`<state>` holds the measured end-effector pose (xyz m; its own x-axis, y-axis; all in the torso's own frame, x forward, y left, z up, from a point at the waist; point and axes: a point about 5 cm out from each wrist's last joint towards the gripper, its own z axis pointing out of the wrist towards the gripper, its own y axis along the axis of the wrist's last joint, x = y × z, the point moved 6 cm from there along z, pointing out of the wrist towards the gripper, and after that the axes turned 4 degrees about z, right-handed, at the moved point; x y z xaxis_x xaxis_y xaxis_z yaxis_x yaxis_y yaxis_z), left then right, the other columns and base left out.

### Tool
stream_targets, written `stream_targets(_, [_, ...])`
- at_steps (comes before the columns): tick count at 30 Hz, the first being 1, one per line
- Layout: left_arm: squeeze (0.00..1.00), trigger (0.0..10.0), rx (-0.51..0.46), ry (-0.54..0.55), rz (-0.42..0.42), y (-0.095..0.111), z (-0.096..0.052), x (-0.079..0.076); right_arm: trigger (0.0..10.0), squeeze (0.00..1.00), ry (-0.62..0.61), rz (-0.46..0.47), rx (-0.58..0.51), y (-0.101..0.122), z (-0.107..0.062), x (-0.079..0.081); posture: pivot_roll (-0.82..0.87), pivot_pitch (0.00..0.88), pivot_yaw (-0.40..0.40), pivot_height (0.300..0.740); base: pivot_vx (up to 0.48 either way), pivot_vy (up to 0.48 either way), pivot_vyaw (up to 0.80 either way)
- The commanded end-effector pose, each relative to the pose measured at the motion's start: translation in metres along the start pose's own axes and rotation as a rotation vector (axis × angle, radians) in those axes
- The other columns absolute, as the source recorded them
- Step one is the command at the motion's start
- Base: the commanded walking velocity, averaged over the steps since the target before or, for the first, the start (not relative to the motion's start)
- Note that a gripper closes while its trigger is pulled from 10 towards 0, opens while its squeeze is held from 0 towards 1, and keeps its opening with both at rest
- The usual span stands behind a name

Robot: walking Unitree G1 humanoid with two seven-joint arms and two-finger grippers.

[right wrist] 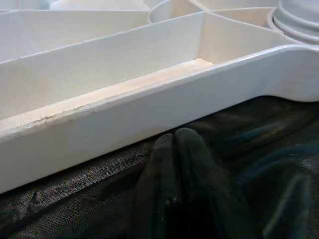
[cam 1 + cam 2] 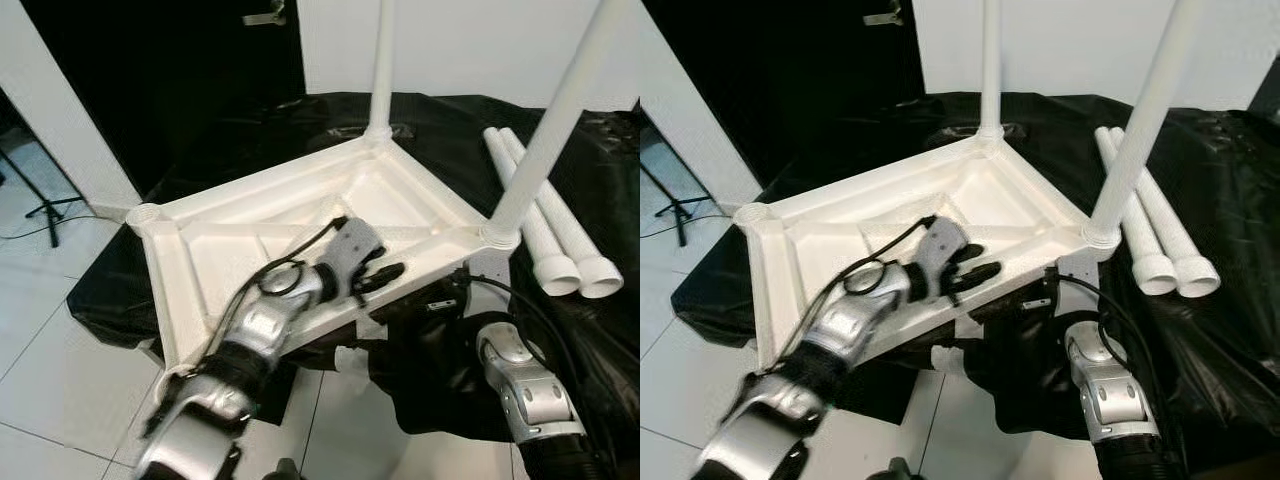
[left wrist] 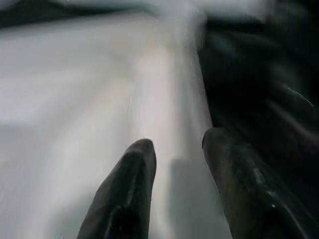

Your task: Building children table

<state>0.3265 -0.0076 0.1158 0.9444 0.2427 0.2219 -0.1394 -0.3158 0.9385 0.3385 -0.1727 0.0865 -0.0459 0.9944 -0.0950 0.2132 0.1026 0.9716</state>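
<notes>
Upturned white plastic ribbed tabletop (image 2: 300, 215), two upright legs fitted, on black sheet (image 2: 450, 130) over white tiled floor (image 2: 40, 330); left gripper (image 2: 385, 274) parted astride near rim, right gripper (image 1: 174, 142) closed, empty, against sheet beside rim.

Left arm stretches forward, its claw (image 3: 177, 149) with fingers parted. Right arm bends low, its claw (image 1: 174, 142) with fingers pressed together.

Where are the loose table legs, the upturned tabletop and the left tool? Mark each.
loose table legs (image 2: 560, 255): left eye view, on one leg's shaft near its open end.
upturned tabletop (image 2: 165, 265): left eye view, on its near-left rim.
left tool (image 2: 383, 274): left eye view, between the fingertips.
</notes>
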Motion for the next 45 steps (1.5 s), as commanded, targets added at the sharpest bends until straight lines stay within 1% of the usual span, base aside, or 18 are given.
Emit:
stream_targets(1, [0.0, 10.0, 0.021, -0.092, -0.013, -0.005, -0.003, -0.014, 10.0, 0.0, -0.002, -0.004, 0.036, -0.009, -0.002, -0.001, 0.14, 0.0, 0.029, 0.74, 0.0, 0.0, 0.0])
stream_targets(6, [0.0, 10.0, 0.005, -0.124, -0.034, -0.004, -0.012, -0.018, 10.0, 0.0, -0.003, -0.004, 0.037, -0.01, -0.002, -0.001, 0.15, 0.0, 0.03, 0.74, 0.0, 0.0, 0.0])
stream_targets(7, [0.22, 10.0, -0.012, -0.145, -0.043, -0.001, -0.015, -0.021, 10.0, 0.0, -0.003, -0.004, 0.037, -0.009, -0.001, -0.001, 0.15, 0.0, 0.029, 0.74, 0.0, 0.0, 0.0])
stream_targets(10, [0.24, 10.0, -0.009, -0.152, -0.039, -0.001, -0.018, -0.023, 10.0, 0.0, -0.002, -0.003, 0.036, -0.009, 0.0, 0.0, 0.15, 0.0, 0.028, 0.74, 0.0, 0.0, 0.0])
stream_targets(12, [0.24, 10.0, -0.009, -0.152, -0.039, -0.001, -0.018, -0.023, 10.0, 0.0, -0.002, -0.003, 0.036, -0.009, 0.0, 0.0, 0.15, 0.0, 0.028, 0.74, 0.0, 0.0, 0.0])
stream_targets(14, [0.18, 10.0, 0.174, -0.111, -0.006, -0.034, -0.018, -0.018, 10.0, 0.0, 0.0, -0.001, 0.029, -0.006, 0.002, 0.001, 0.15, 0.0, 0.028, 0.74, 0.0, 0.0, 0.0])
stream_targets(17, [0.18, 10.0, 0.217, -0.113, 0.001, -0.041, -0.019, -0.019, 10.0, 0.0, 0.0, -0.001, 0.028, -0.006, 0.002, 0.001, 0.15, 0.0, 0.027, 0.74, 0.0, 0.0, 0.0])
stream_targets(18, [0.01, 10.0, 0.241, -0.128, -0.007, -0.045, -0.021, -0.022, 10.0, 0.0, 0.0, -0.001, 0.027, -0.005, 0.002, 0.001, 0.15, 0.0, 0.028, 0.74, 0.0, 0.0, 0.0])
stream_targets(28, [0.0, 9.6, 0.36, -0.146, -0.059, -0.067, -0.02, -0.031, 10.0, 0.0, -0.008, -0.002, 0.021, -0.003, 0.002, -0.001, 0.14, 0.0, 0.031, 0.74, 0.0, 0.0, 0.0])
stream_targets(29, [0.0, 0.0, 0.344, -0.12, -0.063, -0.062, -0.013, -0.027, 9.9, 0.0, 0.002, -0.007, 0.018, -0.002, 0.004, 0.001, 0.14, 0.0, 0.029, 0.74, 0.0, 0.0, 0.0])
stream_targets(30, [0.0, 0.0, 0.344, -0.12, -0.063, -0.062, -0.013, -0.027, 9.9, 0.0, 0.002, -0.007, 0.018, -0.002, 0.004, 0.001, 0.14, 0.0, 0.029, 0.74, 0.0, 0.0, 0.0])
stream_targets(31, [0.0, 0.0, 0.334, -0.113, -0.061, -0.059, -0.009, -0.026, 7.3, 0.0, 0.008, -0.013, 0.017, -0.002, 0.005, 0.001, 0.15, 0.0, 0.029, 0.74, 0.0, 0.0, 0.0])
stream_targets(32, [0.0, 0.0, 0.334, -0.113, -0.061, -0.059, -0.009, -0.026, 7.3, 0.0, 0.008, -0.013, 0.017, -0.002, 0.005, 0.001, 0.15, 0.0, 0.029, 0.74, 0.0, 0.0, 0.0])
stream_targets(33, [0.0, 0.0, 0.321, -0.106, -0.053, -0.055, -0.004, -0.025, 3.9, 0.0, 0.014, -0.022, 0.014, 0.0, 0.007, 0.001, 0.15, 0.0, 0.028, 0.74, 0.0, 0.0, 0.0])
stream_targets(36, [0.0, 0.0, 0.304, -0.093, -0.047, -0.05, 0.002, -0.023, 2.4, 0.0, 0.02, -0.034, 0.012, 0.001, 0.01, 0.002, 0.15, 0.0, 0.029, 0.74, 0.0, 0.0, 0.0])
stream_targets(37, [0.0, 0.0, 0.271, -0.063, -0.04, -0.041, 0.011, -0.018, 0.7, 0.0, 0.031, -0.053, 0.008, 0.004, 0.015, 0.002, 0.15, 0.0, 0.029, 0.74, 0.0, 0.0, 0.0])
stream_targets(42, [0.0, 0.0, 0.132, -0.015, -0.042, -0.007, 0.04, -0.014, 1.6, 0.0, 0.041, -0.096, 0.0, 0.012, 0.036, -0.002, 0.15, 0.0, 0.025, 0.74, 0.0, 0.0, 0.0])
stream_targets(45, [0.0, 0.0, 0.093, -0.015, -0.038, 0.003, 0.056, -0.02, 5.0, 0.0, 0.045, -0.098, 0.007, 0.015, 0.051, -0.003, 0.15, 0.0, 0.027, 0.74, 0.0, 0.0, 0.0])
